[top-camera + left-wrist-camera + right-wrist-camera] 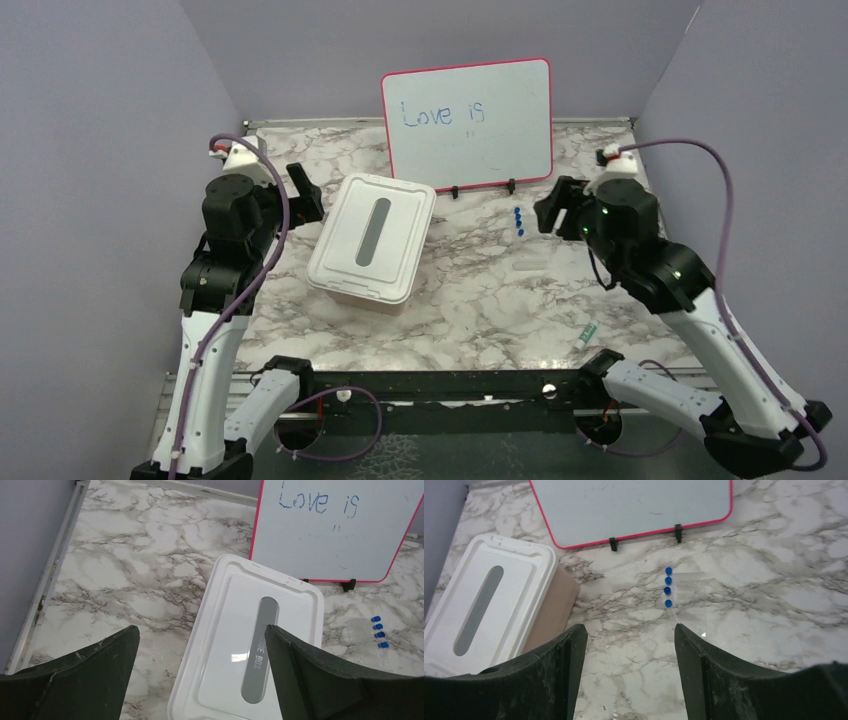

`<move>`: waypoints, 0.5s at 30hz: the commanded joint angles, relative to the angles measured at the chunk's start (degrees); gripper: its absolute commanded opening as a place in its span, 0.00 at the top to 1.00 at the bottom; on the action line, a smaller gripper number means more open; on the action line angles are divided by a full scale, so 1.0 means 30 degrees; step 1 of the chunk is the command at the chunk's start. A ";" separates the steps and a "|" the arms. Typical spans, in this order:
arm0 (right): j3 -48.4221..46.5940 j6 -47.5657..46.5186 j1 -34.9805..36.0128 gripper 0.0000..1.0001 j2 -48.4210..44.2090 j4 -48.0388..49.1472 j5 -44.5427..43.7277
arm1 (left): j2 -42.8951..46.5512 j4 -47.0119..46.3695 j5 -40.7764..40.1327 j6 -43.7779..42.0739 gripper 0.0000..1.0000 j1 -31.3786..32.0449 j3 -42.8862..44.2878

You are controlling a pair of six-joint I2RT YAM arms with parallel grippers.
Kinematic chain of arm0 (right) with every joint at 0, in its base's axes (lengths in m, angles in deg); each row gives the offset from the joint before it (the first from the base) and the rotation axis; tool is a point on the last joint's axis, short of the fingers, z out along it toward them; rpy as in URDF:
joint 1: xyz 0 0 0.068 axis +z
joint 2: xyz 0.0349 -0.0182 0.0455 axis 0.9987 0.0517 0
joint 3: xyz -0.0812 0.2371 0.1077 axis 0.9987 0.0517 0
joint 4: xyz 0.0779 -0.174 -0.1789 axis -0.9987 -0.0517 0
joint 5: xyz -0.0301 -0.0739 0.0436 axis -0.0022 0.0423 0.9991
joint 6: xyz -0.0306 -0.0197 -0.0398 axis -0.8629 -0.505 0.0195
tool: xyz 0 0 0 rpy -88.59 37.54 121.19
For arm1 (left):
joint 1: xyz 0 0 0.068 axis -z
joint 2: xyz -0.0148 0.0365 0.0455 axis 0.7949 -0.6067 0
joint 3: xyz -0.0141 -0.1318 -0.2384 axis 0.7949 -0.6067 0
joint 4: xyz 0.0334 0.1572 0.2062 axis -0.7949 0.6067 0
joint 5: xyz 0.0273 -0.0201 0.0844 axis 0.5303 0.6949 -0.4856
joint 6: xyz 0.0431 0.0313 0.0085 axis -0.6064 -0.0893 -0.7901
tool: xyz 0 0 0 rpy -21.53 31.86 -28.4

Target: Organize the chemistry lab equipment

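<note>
Several little clear tubes with blue caps [517,221] lie in a row on the marble table, right of the tub and in front of the whiteboard; they also show in the left wrist view [379,631] and the right wrist view [668,587]. A small green-tipped slim item [588,333] lies near the front right. My left gripper [305,193] hangs open just left of the tub, with nothing between its fingers [201,630]. My right gripper [553,210] hovers open to the right of the tubes, empty, above bare marble [630,627]. No tripod stand or tongs are in view.
A tub with a shut white lid [370,238] sits left of centre [250,645] [484,610]. A pink-framed whiteboard [467,122] reading "Love is" stands at the back. Grey walls close in the left, right and back.
</note>
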 commanded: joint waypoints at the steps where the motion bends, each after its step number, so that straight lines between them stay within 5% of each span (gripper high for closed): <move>1: -0.0506 0.1059 0.0049 0.31 -0.2529 -0.4497 -0.3797 | 0.1274 0.1215 -0.1127 -0.0781 0.01 0.0018 0.1115; 15: -0.2808 0.0440 0.0058 0.18 -0.5042 -0.6072 -0.5000 | 0.3345 0.3009 -0.2184 -0.1249 0.01 0.0018 0.2219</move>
